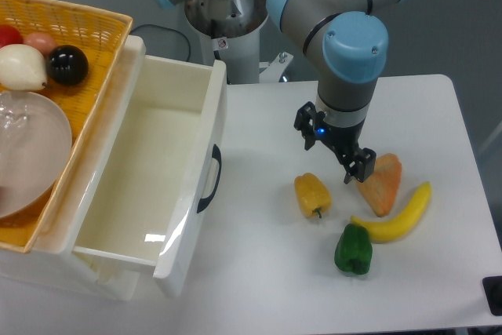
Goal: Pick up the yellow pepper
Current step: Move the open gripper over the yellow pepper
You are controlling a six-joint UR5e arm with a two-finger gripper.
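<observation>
The yellow pepper [312, 194] lies on the white table, glossy and lobed, its short stem pointing toward the front edge. My gripper [332, 152] hangs above and a little to the right of it. The two dark fingers [358, 165] are spread apart with nothing between them. It does not touch the pepper.
A pale orange wedge [380, 183] lies just right of the gripper. A banana [397, 216] and a green pepper [354, 249] lie to the front right. An open white drawer [169, 186] stands at the left, beside a wicker basket [74, 52] with fruit and a bowl.
</observation>
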